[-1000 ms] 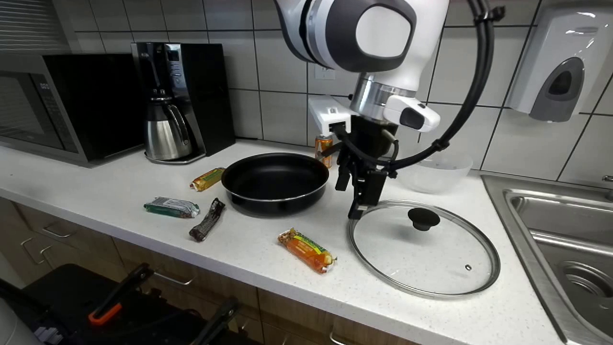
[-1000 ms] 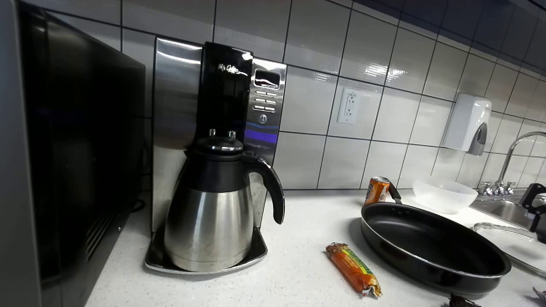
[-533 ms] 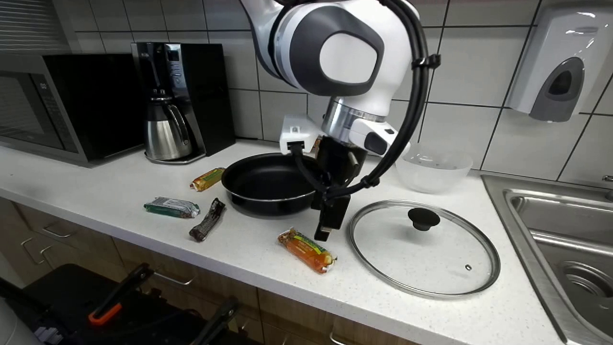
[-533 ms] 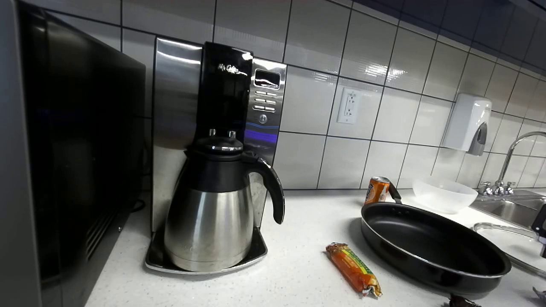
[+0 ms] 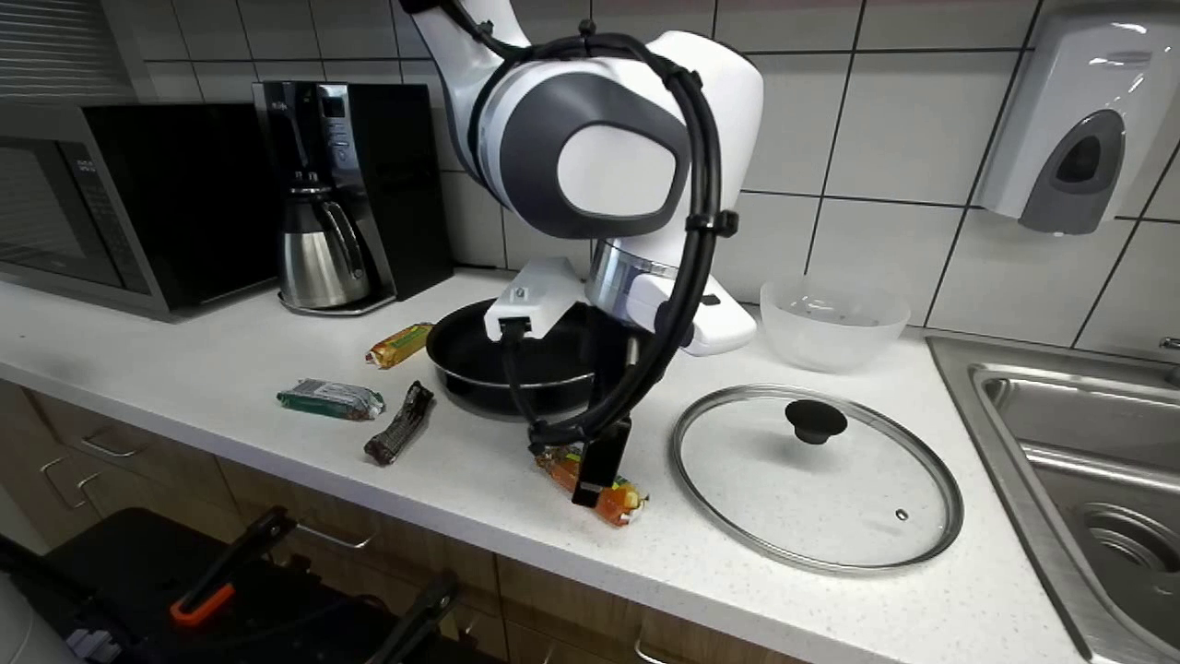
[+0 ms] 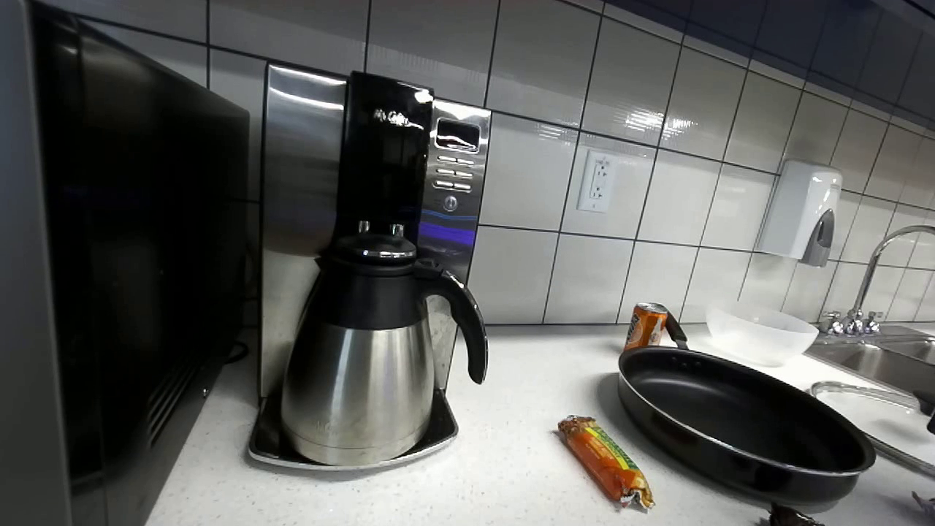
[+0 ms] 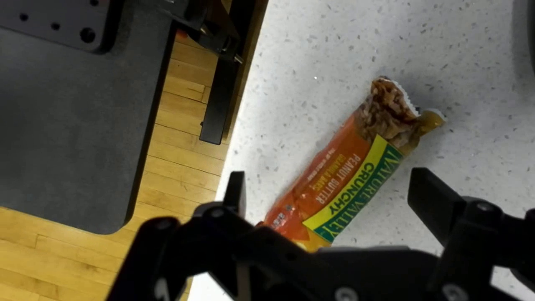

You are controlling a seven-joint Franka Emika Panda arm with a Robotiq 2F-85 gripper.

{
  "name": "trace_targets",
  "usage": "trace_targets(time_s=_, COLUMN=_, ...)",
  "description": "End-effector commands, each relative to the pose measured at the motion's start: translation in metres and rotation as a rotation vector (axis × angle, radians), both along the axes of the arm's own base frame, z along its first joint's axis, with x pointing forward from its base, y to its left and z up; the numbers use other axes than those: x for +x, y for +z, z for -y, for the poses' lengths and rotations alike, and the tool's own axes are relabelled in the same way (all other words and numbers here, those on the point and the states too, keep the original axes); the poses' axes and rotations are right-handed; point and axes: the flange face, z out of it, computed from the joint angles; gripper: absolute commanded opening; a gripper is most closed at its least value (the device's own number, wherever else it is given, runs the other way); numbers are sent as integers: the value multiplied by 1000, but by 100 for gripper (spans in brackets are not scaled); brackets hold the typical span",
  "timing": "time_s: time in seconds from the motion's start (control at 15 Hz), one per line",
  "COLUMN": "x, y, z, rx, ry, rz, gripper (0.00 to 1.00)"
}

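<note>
My gripper (image 7: 329, 190) stands open in the wrist view, its two black fingers (image 7: 235, 190) wide apart. Between and beneath them a granola bar in an orange, yellow and green wrapper (image 7: 334, 179) lies slantwise on the speckled white counter. Its lower end is hidden behind the gripper's body. In an exterior view one finger (image 5: 601, 466) hangs in front of that same bar (image 5: 619, 505) and covers its middle. Whether finger and bar touch cannot be told. Behind the arm sits a black frying pan (image 5: 475, 346), partly covered by it.
A glass lid (image 5: 756, 489) with a black knob lies right of the bar. Further bars are a gold one (image 5: 398, 346), a green one (image 5: 332, 398) and a dark one (image 5: 399, 424). A bowl (image 5: 834, 327), sink (image 5: 1000, 433), can (image 6: 646, 326) and coffee maker (image 6: 453, 183) stand around.
My gripper has come leftward and down, from beside the lid's edge to over the orange bar, staying open. It has left the view that faces the coffee maker. The objects have not moved.
</note>
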Motion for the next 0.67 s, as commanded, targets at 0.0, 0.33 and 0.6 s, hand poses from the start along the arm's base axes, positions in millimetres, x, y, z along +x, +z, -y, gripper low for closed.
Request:
trace_targets(time_s=0.0, x=-4, y=-1, z=-5, rx=-21, ry=-68, rz=13, gripper=100)
trace_targets(time_s=0.33, x=-2, y=-3, z=0, rx=-36, ry=-112, rz=15, gripper=100)
trace_targets(time_s=0.6, x=0, y=-7, z=-1, rx=-37, ry=-130, rz=9, gripper=100)
